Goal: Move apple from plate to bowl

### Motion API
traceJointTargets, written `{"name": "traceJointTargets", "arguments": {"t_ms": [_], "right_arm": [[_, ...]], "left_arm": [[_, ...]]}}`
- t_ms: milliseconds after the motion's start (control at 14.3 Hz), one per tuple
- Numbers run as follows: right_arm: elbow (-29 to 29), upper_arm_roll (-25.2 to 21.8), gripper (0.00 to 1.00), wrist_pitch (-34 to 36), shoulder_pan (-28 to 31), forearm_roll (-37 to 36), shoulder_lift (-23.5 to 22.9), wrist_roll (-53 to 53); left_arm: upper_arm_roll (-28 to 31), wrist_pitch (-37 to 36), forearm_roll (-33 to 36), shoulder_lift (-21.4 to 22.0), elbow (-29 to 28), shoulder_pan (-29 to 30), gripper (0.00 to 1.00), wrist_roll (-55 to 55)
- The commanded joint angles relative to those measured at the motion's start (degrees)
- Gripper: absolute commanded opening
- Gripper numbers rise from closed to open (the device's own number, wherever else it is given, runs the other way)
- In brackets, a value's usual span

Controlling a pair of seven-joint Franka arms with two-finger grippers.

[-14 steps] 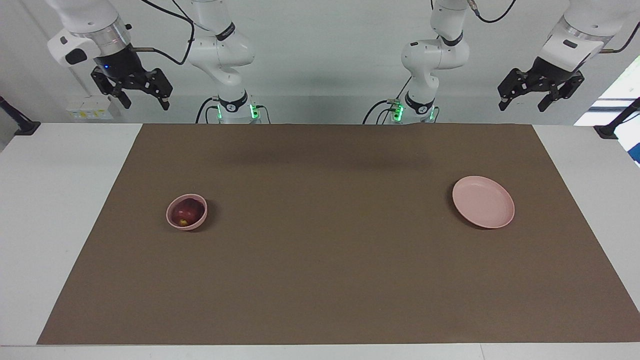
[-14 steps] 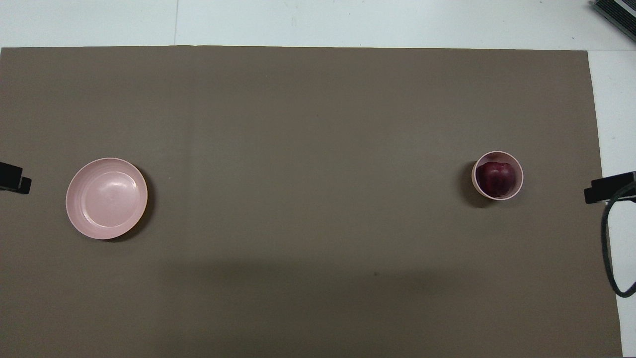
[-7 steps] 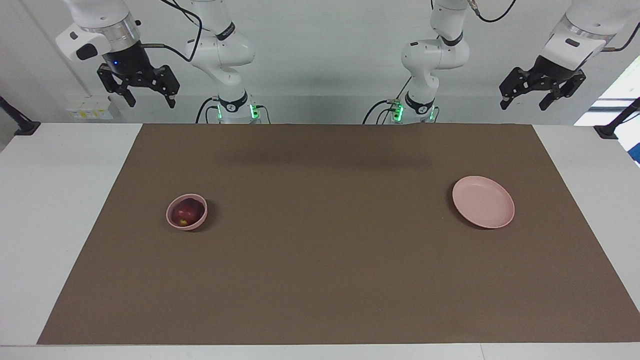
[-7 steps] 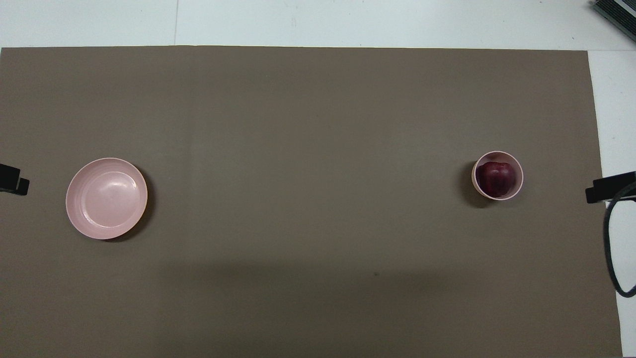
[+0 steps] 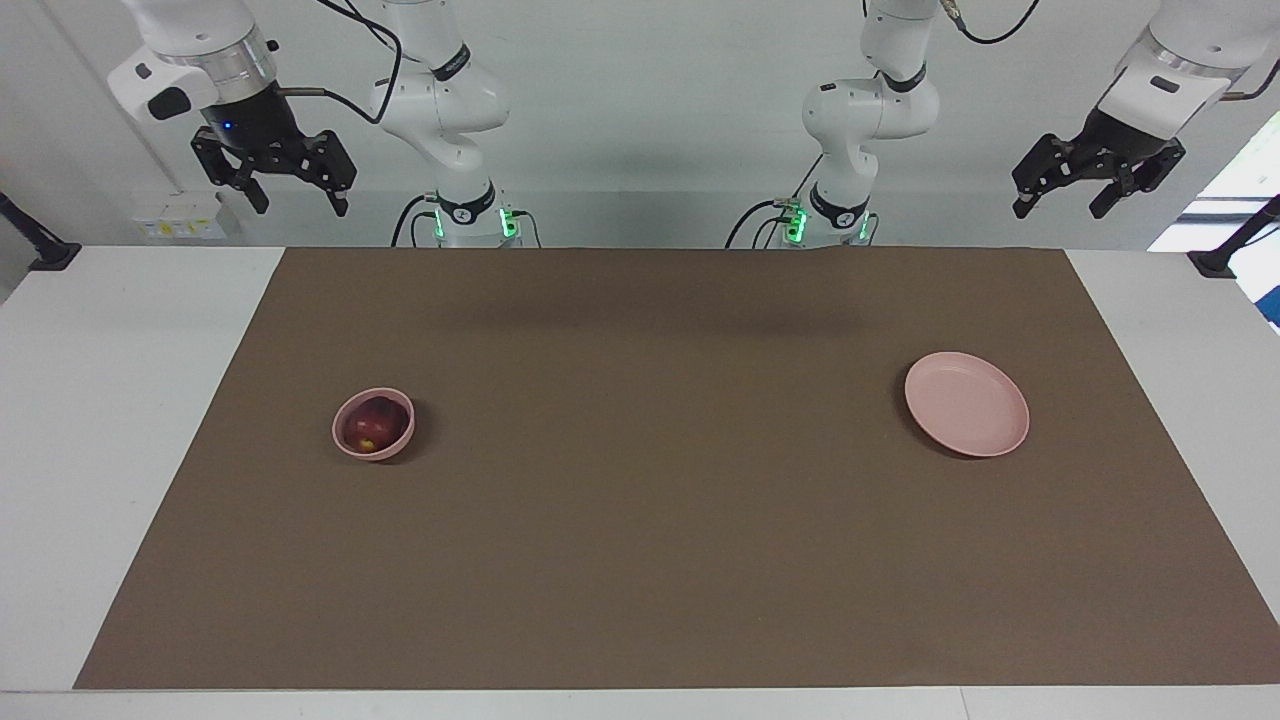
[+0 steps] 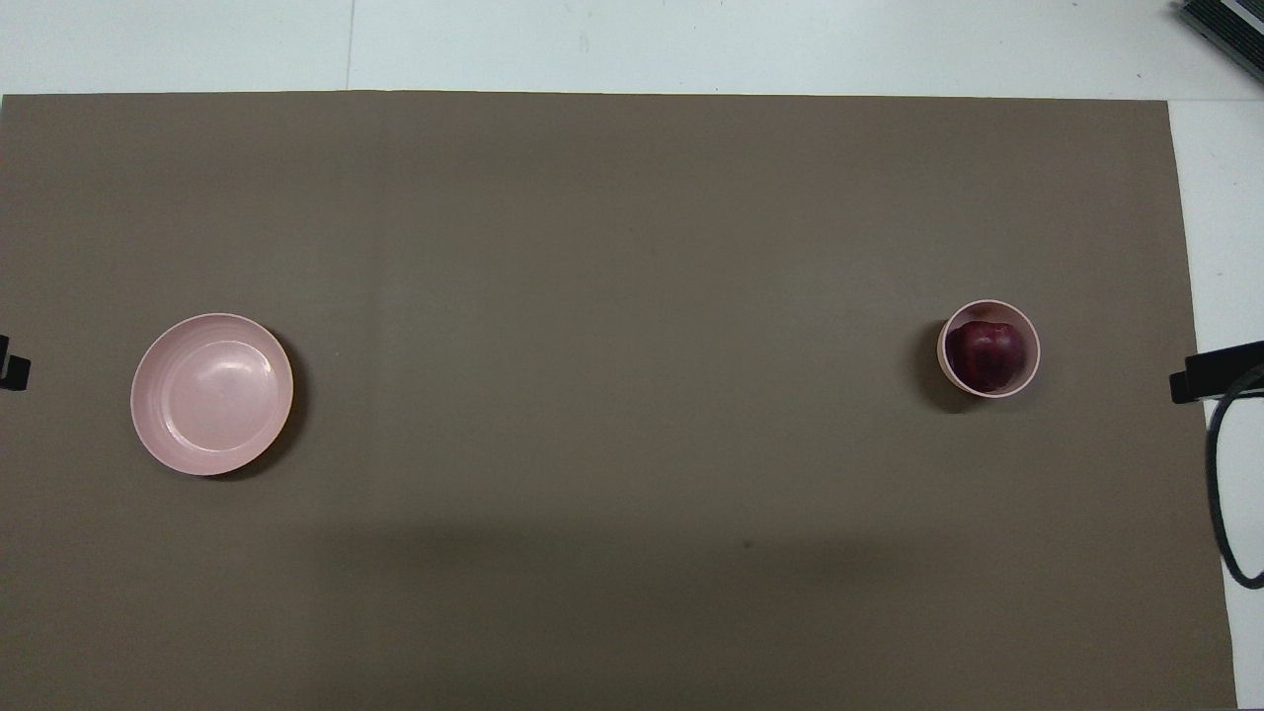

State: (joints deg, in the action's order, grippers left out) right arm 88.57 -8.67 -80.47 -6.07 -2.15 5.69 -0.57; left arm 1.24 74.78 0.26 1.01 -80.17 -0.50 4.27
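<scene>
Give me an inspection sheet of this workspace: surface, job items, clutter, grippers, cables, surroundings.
Surface: brown mat on a white table, flat.
Job's things: small dark red apple sits in the small deep pale pink bowl, toward the right arm's end; wide flat pale pink plate bare, toward the left arm's end.
Clutter: nothing seen.
Grippers: right gripper open, raised over the table edge, holding nothing; left gripper open, raised past the plate's end, holding nothing.
Cables: black cable loops at the mat's edge.
Surroundings: white wall; green lights at both arm bases.
</scene>
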Motion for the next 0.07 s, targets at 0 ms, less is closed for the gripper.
{"name": "traceJointTargets", "arguments": {"t_ms": [0], "right_arm": [[1.25,0.32,1.0,-0.47,0.44,-0.75,1.26,0.48]], "left_arm": [[0.87,0.46,0.0,1.8,-2.19,-0.9,1.0,0.39]]}}
